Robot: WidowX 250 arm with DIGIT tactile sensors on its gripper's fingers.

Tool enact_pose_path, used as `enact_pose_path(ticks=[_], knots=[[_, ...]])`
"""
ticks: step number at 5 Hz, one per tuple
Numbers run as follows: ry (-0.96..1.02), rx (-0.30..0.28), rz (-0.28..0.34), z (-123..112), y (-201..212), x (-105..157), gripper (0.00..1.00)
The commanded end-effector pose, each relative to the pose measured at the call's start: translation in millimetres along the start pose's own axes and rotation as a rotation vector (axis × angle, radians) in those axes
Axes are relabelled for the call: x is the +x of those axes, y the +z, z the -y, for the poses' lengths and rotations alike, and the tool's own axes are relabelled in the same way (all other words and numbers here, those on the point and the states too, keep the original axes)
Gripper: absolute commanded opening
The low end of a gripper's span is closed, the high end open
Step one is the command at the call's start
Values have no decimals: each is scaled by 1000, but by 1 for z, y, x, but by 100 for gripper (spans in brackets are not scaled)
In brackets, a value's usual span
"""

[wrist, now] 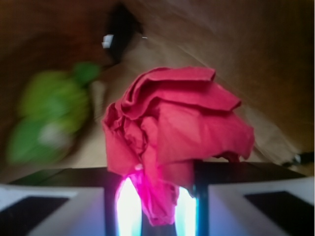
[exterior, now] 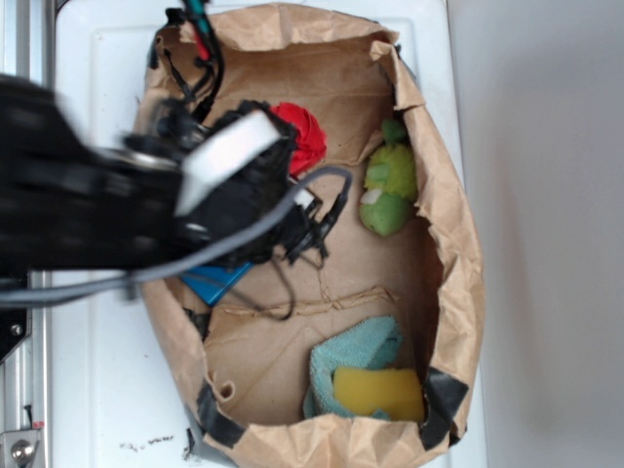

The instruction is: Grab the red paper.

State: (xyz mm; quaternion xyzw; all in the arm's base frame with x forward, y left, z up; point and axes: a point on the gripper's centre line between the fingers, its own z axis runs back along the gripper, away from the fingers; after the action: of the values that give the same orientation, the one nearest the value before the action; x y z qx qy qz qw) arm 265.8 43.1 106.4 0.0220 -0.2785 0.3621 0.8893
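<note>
The red paper (wrist: 177, 123) is a crumpled wad filling the middle of the wrist view, and its lower fold hangs down between my two fingers. My gripper (wrist: 155, 196) is shut on the red paper, whose sides touch both black fingers. The wad looks sharp while the background behind it is blurred. In the exterior view the red paper (exterior: 304, 132) shows at the back of the brown paper bag (exterior: 458, 253), half hidden behind my gripper (exterior: 291, 164) and the blurred black arm coming in from the left.
A green plush toy (exterior: 388, 190) lies against the bag's right wall. A blue-green cloth (exterior: 356, 353) with a yellow sponge (exterior: 378, 390) on it sits at the front. A blue flat object (exterior: 216, 281) lies under the arm. The bag's walls stand up all round.
</note>
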Motion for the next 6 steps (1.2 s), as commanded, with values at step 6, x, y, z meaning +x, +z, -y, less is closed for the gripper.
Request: enact_pose_path(ticks=[6], knots=[[-543,-144,-445,14,46,47,0]])
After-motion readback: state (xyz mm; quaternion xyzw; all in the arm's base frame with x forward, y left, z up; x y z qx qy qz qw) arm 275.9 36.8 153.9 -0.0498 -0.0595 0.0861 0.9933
